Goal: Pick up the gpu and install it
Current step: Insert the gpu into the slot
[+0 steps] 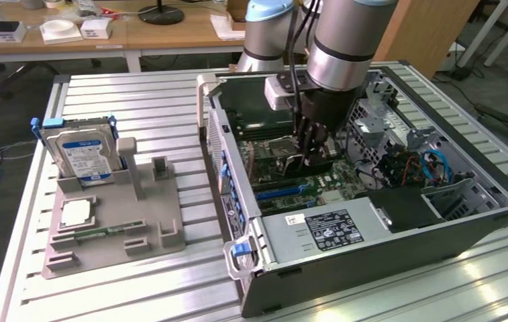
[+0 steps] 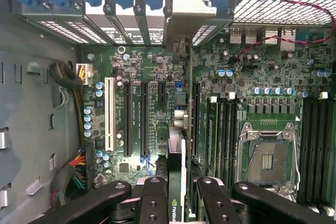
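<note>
In the wrist view the gpu [image 2: 177, 148] stands edge-on between the black fingers [image 2: 155, 200], and a logo shows on its near edge. My gripper [image 2: 177, 205] is shut on it. The card runs over the motherboard [image 2: 262, 77] along the black expansion slots [image 2: 128, 119], and its silver bracket end [image 2: 181, 19] lies at the case's rear slot openings. Whether it sits in a slot I cannot tell. In the exterior view the gripper [image 1: 312, 155] reaches down into the open computer case [image 1: 468, 201], with the dark card [image 1: 296, 164] at its tips.
A grey fixture [image 1: 119, 221] at the exterior view's left holds a blue-labelled hard drive [image 1: 84, 157], a processor [image 1: 76, 213] and a RAM stick [image 1: 101, 233]. The power supply [image 1: 325, 228] fills the case's near end. Cables [image 2: 73, 174] lie beside a white slot [image 2: 109, 114].
</note>
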